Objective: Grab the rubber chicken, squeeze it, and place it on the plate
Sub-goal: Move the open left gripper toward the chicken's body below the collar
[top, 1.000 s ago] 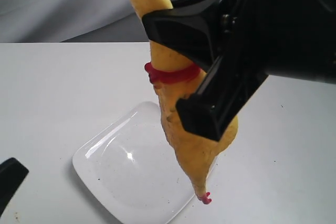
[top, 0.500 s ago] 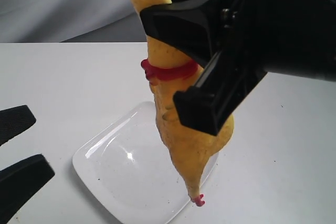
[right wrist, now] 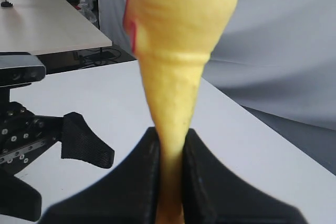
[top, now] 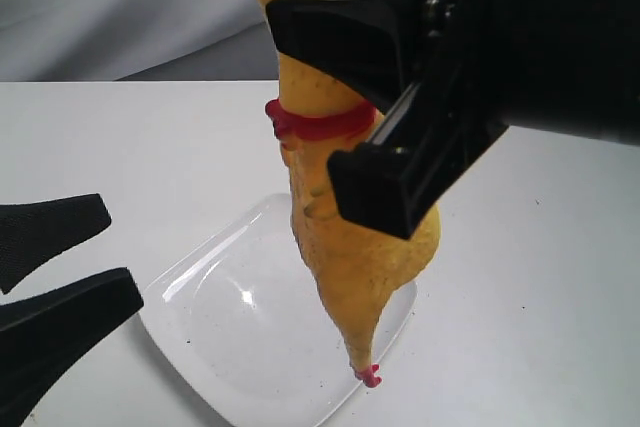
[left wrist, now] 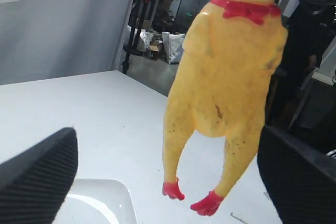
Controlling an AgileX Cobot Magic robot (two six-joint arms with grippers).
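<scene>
Left gripper [top: 115,255] has been brought in from 9 o'clock, fingers spread apart, and the rubber chicken [top: 350,267] has been shifted slightly left.
It is hung feet-down over the plate [top: 160,292] near its 4 o'clock rim, clamped at the neck by the right gripper [right wrist: 170,166]. Soft, light rubber is expected, so the plump body is judged best for squeezing.

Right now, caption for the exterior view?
Right gripper holds rubber chicken feet-down at the plate; left gripper open nearby.
</scene>
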